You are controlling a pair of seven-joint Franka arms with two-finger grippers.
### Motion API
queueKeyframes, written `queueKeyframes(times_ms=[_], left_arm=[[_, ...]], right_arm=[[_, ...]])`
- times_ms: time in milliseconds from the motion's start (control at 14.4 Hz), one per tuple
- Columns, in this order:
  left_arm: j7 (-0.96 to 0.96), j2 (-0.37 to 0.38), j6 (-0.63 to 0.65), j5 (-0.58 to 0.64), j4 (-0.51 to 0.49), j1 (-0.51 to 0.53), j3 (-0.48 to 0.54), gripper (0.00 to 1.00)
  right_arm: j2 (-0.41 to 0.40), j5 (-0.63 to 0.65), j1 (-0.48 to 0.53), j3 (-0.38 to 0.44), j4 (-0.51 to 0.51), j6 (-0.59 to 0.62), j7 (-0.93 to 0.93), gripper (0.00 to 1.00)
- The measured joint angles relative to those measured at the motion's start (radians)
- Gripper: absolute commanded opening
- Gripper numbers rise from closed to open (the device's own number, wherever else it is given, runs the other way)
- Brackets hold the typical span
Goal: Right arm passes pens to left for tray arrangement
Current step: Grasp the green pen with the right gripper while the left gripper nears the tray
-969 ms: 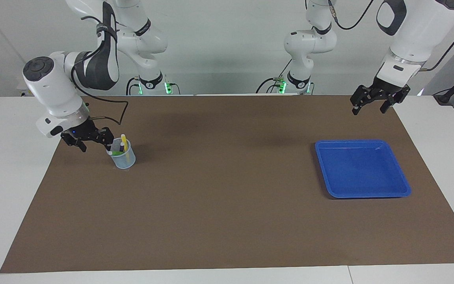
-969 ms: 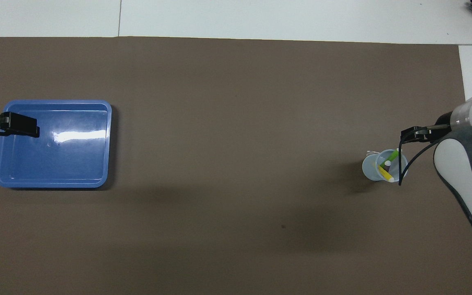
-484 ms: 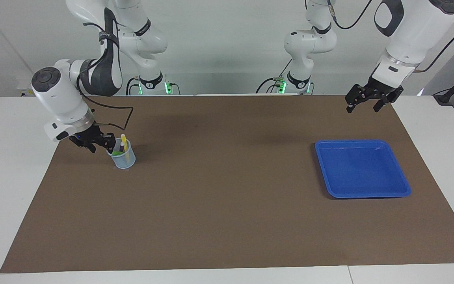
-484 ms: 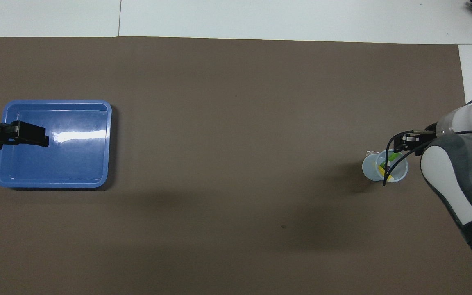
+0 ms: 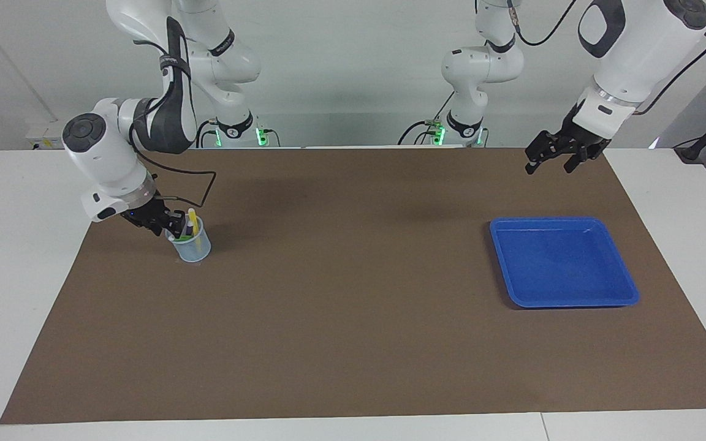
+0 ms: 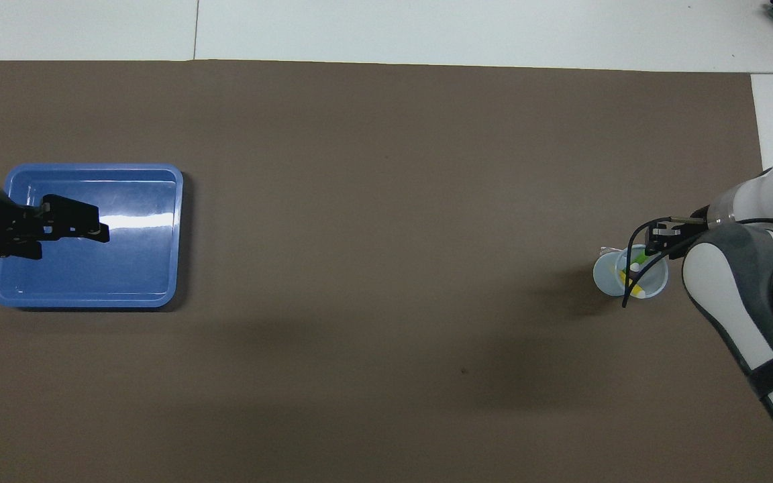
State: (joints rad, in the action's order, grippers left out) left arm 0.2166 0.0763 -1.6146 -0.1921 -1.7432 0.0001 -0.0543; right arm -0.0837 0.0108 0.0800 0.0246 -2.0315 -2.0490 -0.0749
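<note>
Three pens (image 5: 190,225), one green, one purple and one yellow, stood in one pale blue mesh cup (image 5: 194,245) at the right arm's end of the brown mat (image 5: 341,294). The right gripper (image 5: 166,225) sat at the cup's rim; whether its fingers gripped a pen could not be told. One blue tray (image 5: 626,288) lay at the left arm's end. The left gripper (image 5: 549,158) hung in the air, fingers spread wide, holding nothing.

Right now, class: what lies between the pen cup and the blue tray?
Nothing: only bare brown mat separates the pen cup from the blue tray, clearest in the facing view.
</note>
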Motion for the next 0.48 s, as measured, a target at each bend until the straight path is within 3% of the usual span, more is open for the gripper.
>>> queueKeyframes(times_ms=[138,277,484], left_arm=[[0.058,0.008,0.007,-0.017,-0.015,-0.016,0.000,1.00],[0.117,0.017,0.007,-0.049,-0.023,-0.036,-0.001,1.00],[0.201,0.025,0.007,-0.116,-0.041,-0.038,0.000,1.00]], right_arm=[[0.000,0.000,0.000,0.000,-0.005,-0.015,0.000,0.34],[0.000,0.000,0.000,0.000,-0.007,-0.017,0.000,0.43],[0.000,0.000,0.000,-0.002,-0.009,-0.032,0.000,0.43]])
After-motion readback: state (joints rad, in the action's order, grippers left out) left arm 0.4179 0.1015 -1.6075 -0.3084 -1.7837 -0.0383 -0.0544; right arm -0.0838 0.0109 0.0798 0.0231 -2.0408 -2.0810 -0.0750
